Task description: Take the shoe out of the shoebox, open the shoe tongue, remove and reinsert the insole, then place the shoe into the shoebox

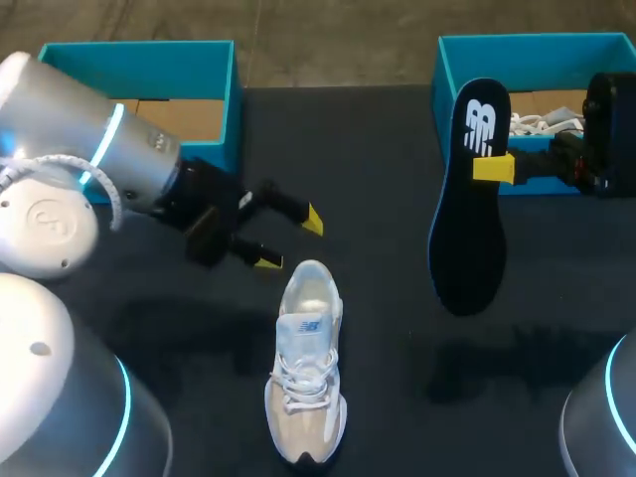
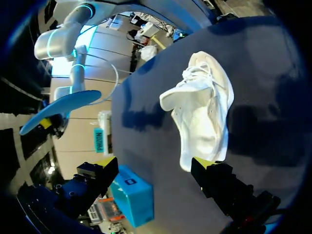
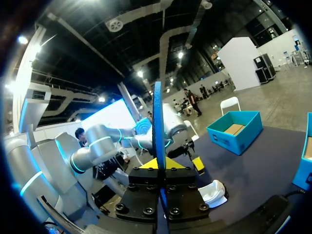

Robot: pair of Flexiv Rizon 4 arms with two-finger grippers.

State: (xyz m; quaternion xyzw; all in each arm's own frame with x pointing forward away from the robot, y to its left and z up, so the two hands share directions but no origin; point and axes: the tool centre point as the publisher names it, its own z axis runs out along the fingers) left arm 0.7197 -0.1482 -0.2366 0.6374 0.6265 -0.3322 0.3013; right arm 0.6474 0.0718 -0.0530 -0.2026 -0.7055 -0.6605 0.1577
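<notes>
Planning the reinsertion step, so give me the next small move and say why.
Probably carry the insole toward the opening of the shoe. The right gripper is shut on the insole, which hangs in the air apart from the shoe; the shoe lies on the table, and the open left gripper hovers beside its heel.

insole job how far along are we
Done: the shoe lies on the table with its insole out. In hand: the right gripper holds the insole in the air; the left gripper is open beside the shoe. To do: reinsert it, then box the shoe.
</notes>
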